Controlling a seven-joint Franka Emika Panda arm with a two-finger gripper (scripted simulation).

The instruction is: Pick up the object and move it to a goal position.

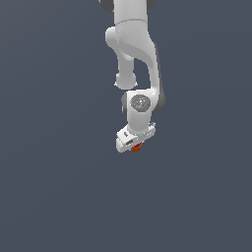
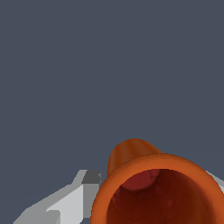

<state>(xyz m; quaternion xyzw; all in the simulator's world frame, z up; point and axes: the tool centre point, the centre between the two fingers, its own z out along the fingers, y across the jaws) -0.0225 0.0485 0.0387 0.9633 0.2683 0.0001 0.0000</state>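
The object (image 1: 136, 146) is a tiny orange-red cup that peeks out just under the white hand in the exterior view. My gripper (image 1: 135, 146) is shut on it, and the hand hides most of it there. In the wrist view the object (image 2: 144, 175) fills the near part of the picture, its wide rim and dark red hollow turned toward the camera. One grey-white finger (image 2: 72, 199) lies against the cup's side; the other finger barely shows at the picture's edge.
The white arm (image 1: 133, 44) comes down from the top of the exterior view. Around it there is only a plain dark blue-grey surface (image 1: 49, 172), with no other objects and no goal marker showing.
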